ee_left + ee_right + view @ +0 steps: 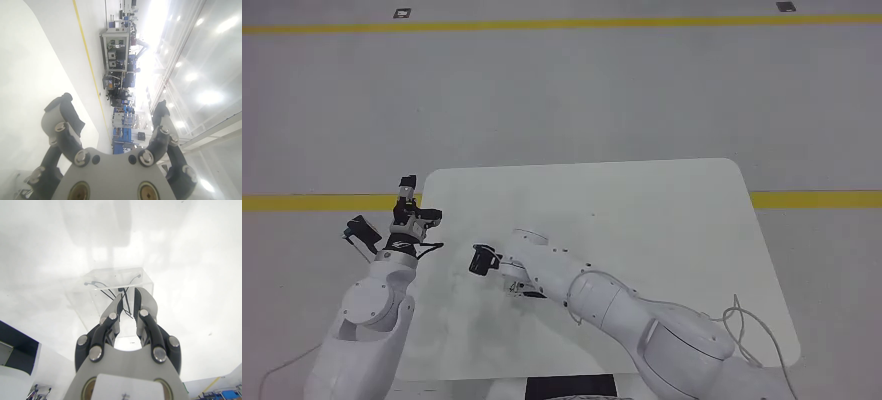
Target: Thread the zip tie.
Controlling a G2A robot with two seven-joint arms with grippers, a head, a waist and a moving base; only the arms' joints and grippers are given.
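Observation:
A small clear box [146, 279] stands on the white table [662, 230], with several black zip ties [106, 293] lying loose inside it. My right gripper [128, 292] hangs over the box's open top with its fingers a narrow gap apart. One tie strand runs between the fingers, close to one finger [118, 303], and is not clamped. In the top view the right gripper [524, 289] points down at the table's near left part. My left gripper [114, 100] is wide open and holds nothing. It sits raised at the table's left edge [409, 203], aimed out at the room.
The table's rounded left edge [56, 56] runs beside the left gripper. A yellow floor line [562, 24] crosses the floor behind the table. The table's right half and far side have free room.

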